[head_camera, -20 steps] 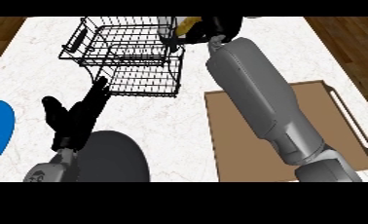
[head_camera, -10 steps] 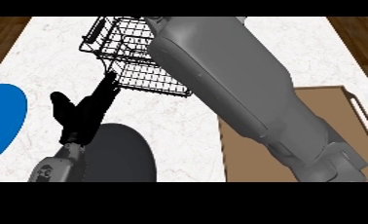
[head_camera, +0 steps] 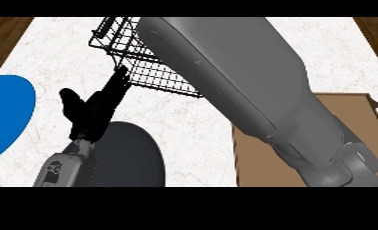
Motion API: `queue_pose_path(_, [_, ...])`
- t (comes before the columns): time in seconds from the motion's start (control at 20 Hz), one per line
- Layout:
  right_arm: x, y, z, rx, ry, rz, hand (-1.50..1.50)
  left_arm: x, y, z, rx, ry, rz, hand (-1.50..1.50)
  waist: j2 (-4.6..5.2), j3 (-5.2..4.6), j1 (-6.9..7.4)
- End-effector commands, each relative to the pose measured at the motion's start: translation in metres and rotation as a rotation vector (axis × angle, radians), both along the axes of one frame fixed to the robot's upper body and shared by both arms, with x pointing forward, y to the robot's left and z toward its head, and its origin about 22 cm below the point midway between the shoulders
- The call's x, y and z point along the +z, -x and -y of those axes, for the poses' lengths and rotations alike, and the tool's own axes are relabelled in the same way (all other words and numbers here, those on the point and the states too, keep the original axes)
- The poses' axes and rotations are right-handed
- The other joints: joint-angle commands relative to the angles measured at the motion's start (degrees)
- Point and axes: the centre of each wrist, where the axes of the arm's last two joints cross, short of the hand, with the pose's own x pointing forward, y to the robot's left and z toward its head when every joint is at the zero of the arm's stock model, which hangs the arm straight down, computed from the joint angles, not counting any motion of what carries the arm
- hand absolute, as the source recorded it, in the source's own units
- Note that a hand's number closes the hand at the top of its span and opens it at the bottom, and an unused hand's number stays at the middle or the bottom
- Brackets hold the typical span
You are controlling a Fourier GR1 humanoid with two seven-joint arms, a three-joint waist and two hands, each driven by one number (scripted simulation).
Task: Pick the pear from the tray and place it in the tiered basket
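Your right forearm point(head_camera: 251, 94) fills the middle of the head view, running from the lower right up to the counter's point(head_camera: 192, 124) far edge, over the tiered basket point(head_camera: 140, 59). The right hand is out of view past the top, so you cannot tell whether it is open or closed. The pear shows nowhere either; probably it is in that hidden hand or already down in the basket, but the forearm covers that spot.

If the pear is not yet released, centre it over a basket tier before letting go, keep it inside the wire rim, and lift straight up afterwards so the arm doesn't snag the wires.

The left hand point(head_camera: 92, 111) sits near the counter's left side, fingers straight and relaxed, tips just at the basket's near lower corner, holding nothing. The tray point(head_camera: 255, 159) lies at the near right, mostly under the arm. A blue plate point(head_camera: 15, 109) is at the left edge, a dark round thing point(head_camera: 129, 159) at the near edge.
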Motion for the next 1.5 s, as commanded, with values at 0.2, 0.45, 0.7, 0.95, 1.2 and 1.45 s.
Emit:
queue_pose_path(0.2, [-0.034, -0.029, 0.001, -0.135, -0.136, -0.056, 1.5, 0.009, -0.007, 0.011, -0.046, -0.011, -0.005, 0.0, 0.83, -0.05, 2.03])
queue_pose_path(0.45, [-0.039, -0.045, 0.009, -0.128, -0.197, -0.073, 1.5, 0.001, -0.015, 0.003, -0.032, 0.005, 0.027, 0.0, 1.27, -0.12, 2.51])
queue_pose_path(0.7, [-0.072, -0.065, 0.04, -0.091, -0.456, 0.016, -1.5, 0.005, -0.006, 0.025, -0.082, -0.006, 0.018, 0.0, 2.01, -0.01, 4.91])
queue_pose_path(0.95, [-0.068, -0.069, 0.031, -0.008, -0.492, 0.083, -1.5, 0.014, -0.017, 0.027, -0.127, -0.012, 0.036, 0.0, 2.45, -0.13, 6.66])
queue_pose_path(1.2, [-0.075, -0.071, 0.026, 0.032, -0.484, 0.215, -1.5, 0.007, -0.017, 0.038, -0.136, -0.011, 0.021, 0.0, 2.49, -0.16, 7.4])
queue_pose_path(1.45, [-0.068, -0.074, 0.018, -0.04, -0.46, 0.326, -1.5, -0.004, -0.008, 0.022, -0.088, 0.003, 0.026, 0.0, 1.58, -0.18, 5.11])
